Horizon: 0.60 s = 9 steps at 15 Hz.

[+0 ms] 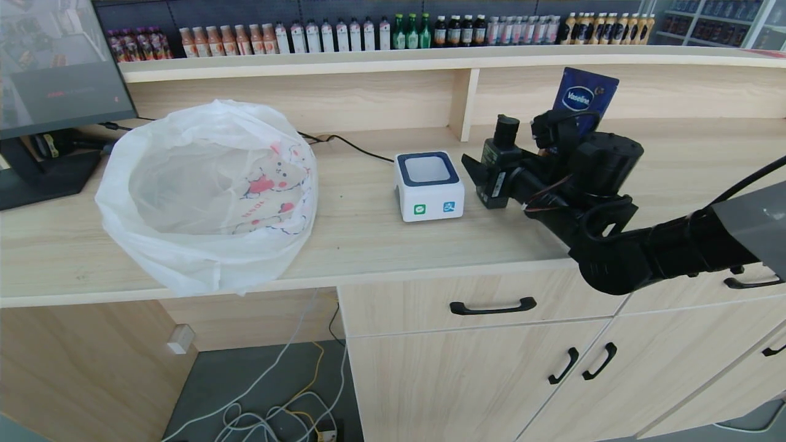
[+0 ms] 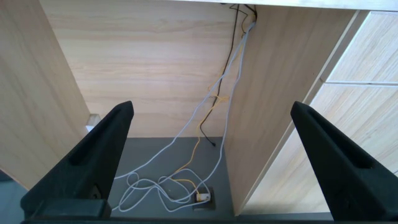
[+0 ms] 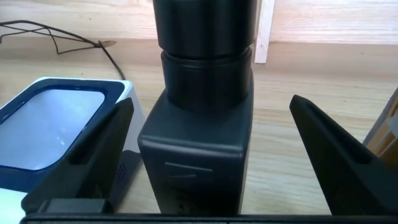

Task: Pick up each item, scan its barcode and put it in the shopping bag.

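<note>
Right gripper (image 3: 211, 106) is lined up on the dark bottle (image 1: 498, 161), which stands upright on the bench (image 1: 368, 233) just beside the scanner (image 1: 428, 184), on its right. The fingers (image 3: 99, 149) are spread wide, 1 on each side of the bottle's body and clear of it, so nothing is gripped yet. The job now looks like a clean squeeze: close low on the squared body, not the round cap, and keep the bottle centred so neither finger nudges it into the scanner. Lift straight up before swinging over the scanner's window. A blue pouch (image 1: 583, 92) waits behind the arm, and the shopping bag (image 1: 123, 202) sits open well off to the left. The left gripper (image 2: 211, 112) hangs below the bench, its fingers spread on nothing.
</note>
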{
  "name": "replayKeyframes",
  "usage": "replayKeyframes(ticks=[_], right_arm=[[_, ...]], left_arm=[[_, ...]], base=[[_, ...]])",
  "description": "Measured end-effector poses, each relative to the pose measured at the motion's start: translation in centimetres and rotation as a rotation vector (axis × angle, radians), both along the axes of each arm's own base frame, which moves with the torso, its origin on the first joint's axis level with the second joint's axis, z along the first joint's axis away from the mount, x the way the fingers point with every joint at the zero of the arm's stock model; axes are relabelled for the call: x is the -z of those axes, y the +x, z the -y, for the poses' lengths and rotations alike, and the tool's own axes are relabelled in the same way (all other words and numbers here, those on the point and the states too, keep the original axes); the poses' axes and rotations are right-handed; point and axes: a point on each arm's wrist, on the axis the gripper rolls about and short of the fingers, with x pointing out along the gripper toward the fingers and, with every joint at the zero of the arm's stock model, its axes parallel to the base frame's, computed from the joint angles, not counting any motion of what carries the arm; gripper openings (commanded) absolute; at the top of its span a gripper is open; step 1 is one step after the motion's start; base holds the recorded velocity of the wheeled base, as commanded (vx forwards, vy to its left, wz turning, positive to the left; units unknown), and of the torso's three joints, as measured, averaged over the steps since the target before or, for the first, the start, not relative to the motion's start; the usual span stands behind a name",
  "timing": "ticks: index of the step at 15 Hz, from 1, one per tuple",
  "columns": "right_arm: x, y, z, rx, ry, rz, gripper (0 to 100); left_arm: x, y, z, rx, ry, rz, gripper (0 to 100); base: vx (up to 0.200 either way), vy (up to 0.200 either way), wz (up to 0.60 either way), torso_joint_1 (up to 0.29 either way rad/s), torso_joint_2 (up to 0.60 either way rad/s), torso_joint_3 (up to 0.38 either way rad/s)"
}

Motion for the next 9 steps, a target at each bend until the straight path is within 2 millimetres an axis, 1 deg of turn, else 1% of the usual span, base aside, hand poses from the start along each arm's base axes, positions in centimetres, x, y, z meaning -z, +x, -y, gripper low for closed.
replayKeyframes(ticks=[9], right_arm=[[0.58, 0.27, -0.20, 0.010, 0.036, -0.024, 100]], left_arm=[[0.00, 0.00, 0.00, 0.000, 0.000, 0.000, 100]], base=[[0.000, 0.000, 0.00, 0.000, 0.00, 0.000]])
